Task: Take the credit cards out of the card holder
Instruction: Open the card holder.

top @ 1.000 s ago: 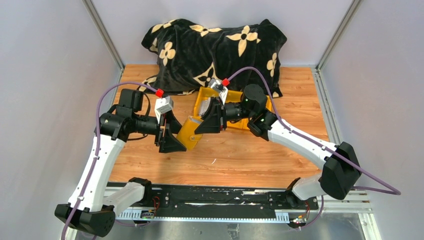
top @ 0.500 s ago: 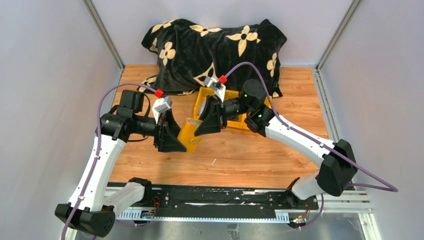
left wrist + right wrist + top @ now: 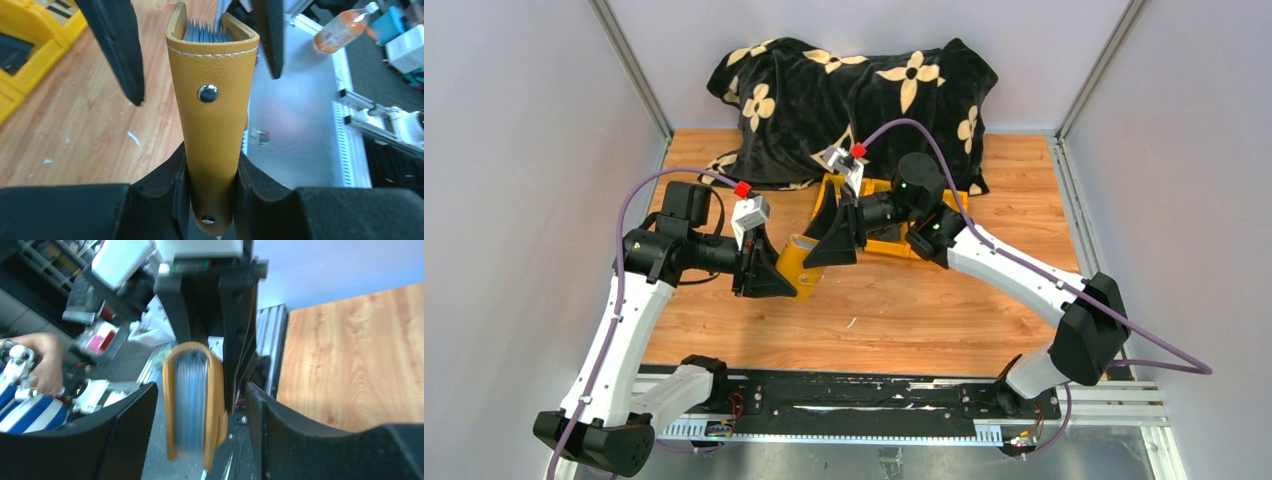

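Note:
The card holder (image 3: 796, 262), mustard-yellow with a snap button, hangs above the table between the two arms. My left gripper (image 3: 769, 275) is shut on its lower end; in the left wrist view both pads press the holder (image 3: 215, 115) at my left gripper (image 3: 212, 167). Blue-grey pockets (image 3: 207, 34) show at its open top. My right gripper (image 3: 824, 245) is open, its fingers (image 3: 117, 45) standing either side of that open end without touching it. In the right wrist view the blurred holder (image 3: 192, 400) lies between the spread right gripper (image 3: 197, 390). I cannot make out the credit cards among the pockets.
Yellow plastic bins (image 3: 894, 235) sit on the wooden table behind the right gripper. A black blanket with beige flowers (image 3: 854, 95) is heaped at the back. A black and metal rail (image 3: 854, 405) runs along the near edge.
The left gripper has closed on the card holder. The right gripper has opened off it, and both have shifted slightly left.

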Available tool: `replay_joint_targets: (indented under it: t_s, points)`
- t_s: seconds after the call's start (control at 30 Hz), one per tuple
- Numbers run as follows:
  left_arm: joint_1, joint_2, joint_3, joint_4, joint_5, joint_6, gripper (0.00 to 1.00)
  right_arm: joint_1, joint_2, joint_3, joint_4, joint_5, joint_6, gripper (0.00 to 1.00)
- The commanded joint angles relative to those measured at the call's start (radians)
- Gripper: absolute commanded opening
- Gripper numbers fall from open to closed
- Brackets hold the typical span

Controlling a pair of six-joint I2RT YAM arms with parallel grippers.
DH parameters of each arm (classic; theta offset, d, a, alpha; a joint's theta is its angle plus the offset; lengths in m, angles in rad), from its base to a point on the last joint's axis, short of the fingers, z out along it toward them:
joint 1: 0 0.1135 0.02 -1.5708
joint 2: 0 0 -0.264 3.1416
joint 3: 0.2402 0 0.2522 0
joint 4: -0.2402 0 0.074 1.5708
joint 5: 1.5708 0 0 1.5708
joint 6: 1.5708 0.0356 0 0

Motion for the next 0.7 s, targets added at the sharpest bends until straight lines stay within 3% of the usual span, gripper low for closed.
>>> replay_joint_targets:
  t_s: [0.0,0.1,0.17,0.3,0.37,0.5,0.67]
  points:
    - [-0.011,-0.015,0.016,0.011,-0.144,0.071,0.0,0.006,-0.042,0.157,-0.418,0.365,-0.218,0.75]
    - [-0.011,-0.012,0.026,0.044,-0.276,0.018,0.0,0.016,-0.067,0.215,-0.706,0.829,-0.254,0.78]
    - [-0.011,-0.023,0.012,0.146,-0.433,-0.074,0.0,0.048,-0.116,0.171,-0.737,1.047,-0.231,0.79]
    - [-0.01,-0.07,-0.029,0.316,-0.628,-0.207,0.0,0.166,-0.171,0.099,-0.713,1.3,-0.206,0.8]
    - [-0.011,-0.094,-0.048,0.374,-0.664,-0.259,0.0,0.21,-0.151,0.122,-0.75,1.36,-0.176,0.8]
    - [-0.011,-0.114,-0.079,0.415,-0.687,-0.334,0.0,0.258,-0.087,0.174,-0.744,1.319,-0.116,0.79]
    - [-0.011,-0.148,-0.102,0.43,-0.708,-0.365,0.0,0.269,0.006,0.269,-0.761,1.247,-0.082,0.66]
